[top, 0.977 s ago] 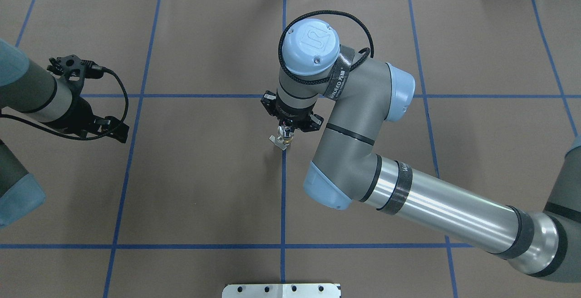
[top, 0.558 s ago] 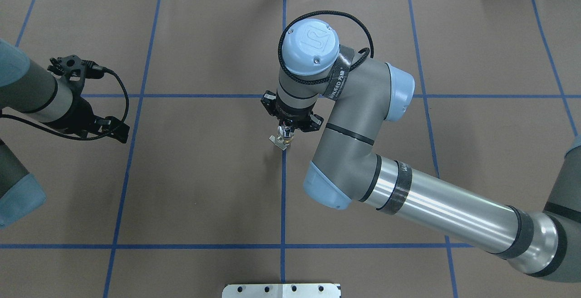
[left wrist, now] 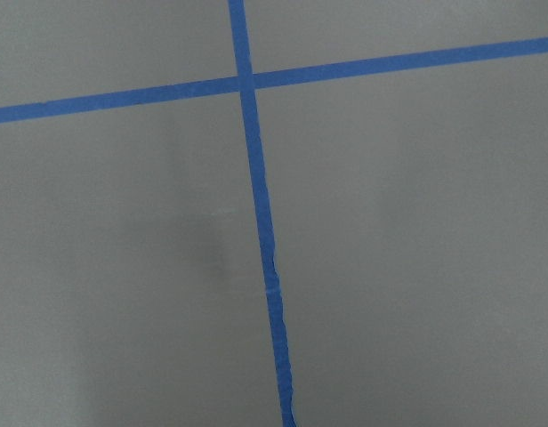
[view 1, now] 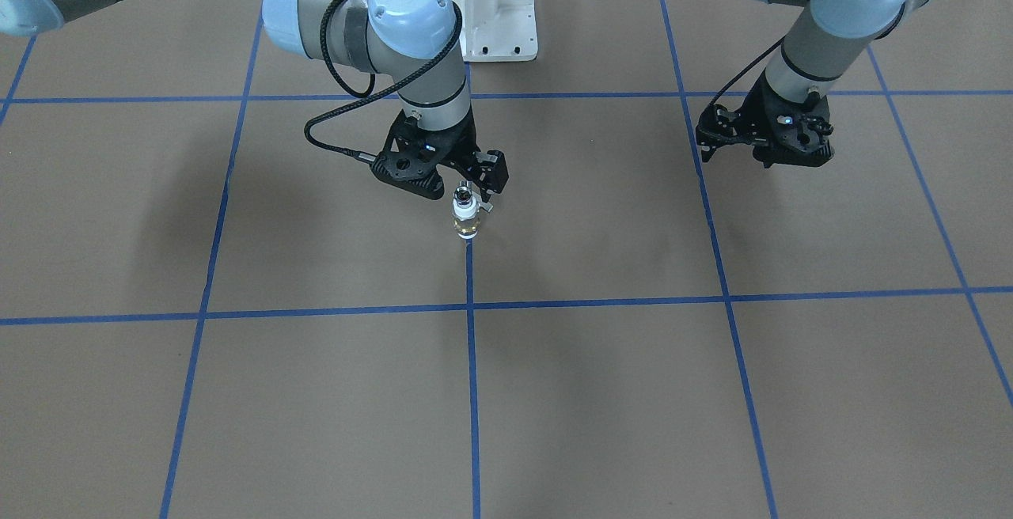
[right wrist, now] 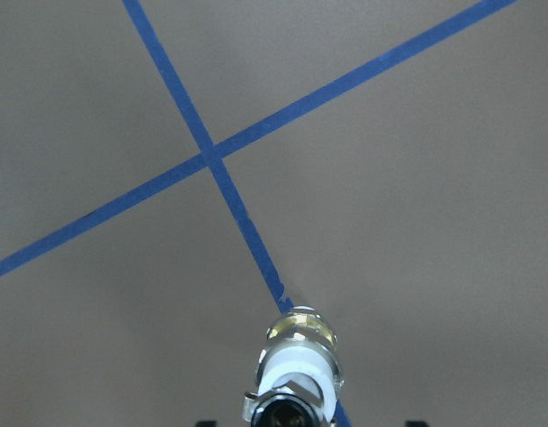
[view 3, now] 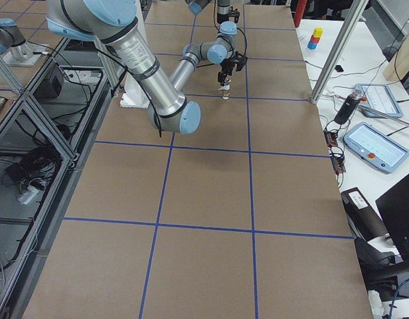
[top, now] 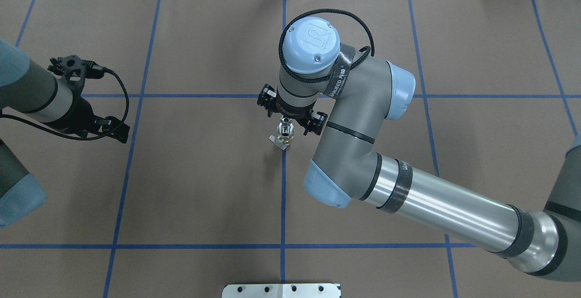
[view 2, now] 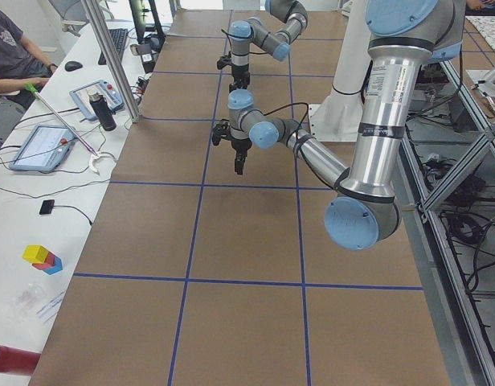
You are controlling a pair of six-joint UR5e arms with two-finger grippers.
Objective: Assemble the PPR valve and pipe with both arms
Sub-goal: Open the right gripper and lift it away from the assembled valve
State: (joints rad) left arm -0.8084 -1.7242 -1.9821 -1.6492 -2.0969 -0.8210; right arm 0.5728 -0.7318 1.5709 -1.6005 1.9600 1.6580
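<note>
The brown tabletop [top: 204, 189] is gridded with blue tape [top: 283, 198]; the side and top views show the operators' desk [view 2: 26, 241]. The PPR valve [view 1: 465, 218] stands on a tape line beneath the spread right fingers [top: 315, 123]; the left fingers [top: 120, 132] are open and empty.

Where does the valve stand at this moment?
In the front-facing view the valve stands upright on the middle blue tape line, near the table's centre. It is just below the open right gripper.

Robotics lab. Table [view 2: 247, 322] papered brown with a blue tape grid [view 2: 247, 283], aluminium frame post [view 2: 111, 56], teach pendants [view 2: 40, 147] and cables [view 2: 38, 191] on the side bench [view 2: 14, 233], operator [view 2: 8, 48] seated at its far end.
</note>
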